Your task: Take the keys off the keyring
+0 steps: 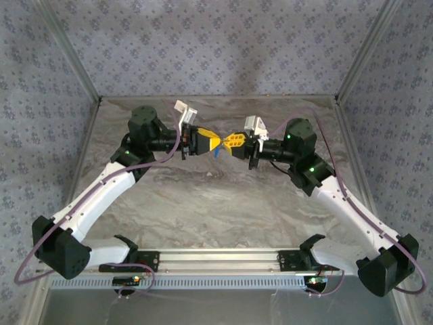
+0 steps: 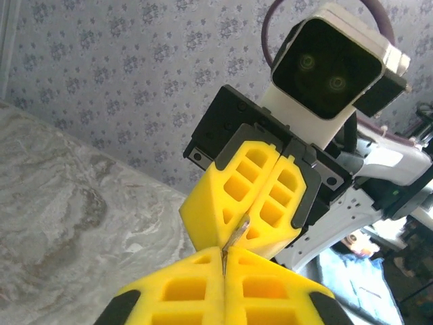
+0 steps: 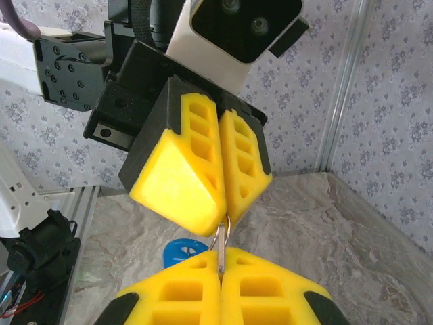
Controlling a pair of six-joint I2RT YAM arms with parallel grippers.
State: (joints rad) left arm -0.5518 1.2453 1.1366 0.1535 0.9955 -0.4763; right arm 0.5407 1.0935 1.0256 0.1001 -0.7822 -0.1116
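Note:
Both grippers meet tip to tip above the middle of the table. In the right wrist view a thin wire keyring (image 3: 229,229) runs up into the shut yellow fingers of my left gripper (image 3: 225,214). A flat silvery key (image 3: 221,246) on that ring is pinched in my right gripper (image 3: 220,263). A bright blue key head (image 3: 180,252) hangs just left of and below the ring. From the left wrist, my left gripper (image 2: 223,252) is shut on thin metal, and the silvery key (image 2: 237,234) leads into the shut right gripper (image 2: 246,217). From above, the blue key head (image 1: 216,153) dangles under the left gripper (image 1: 215,143) and the right gripper (image 1: 231,142).
The marbled tabletop (image 1: 216,203) lies well below the raised grippers. Patterned walls with metal corner posts (image 1: 71,57) close in the back and sides. An aluminium rail (image 1: 216,257) carrying the arm bases runs along the near edge.

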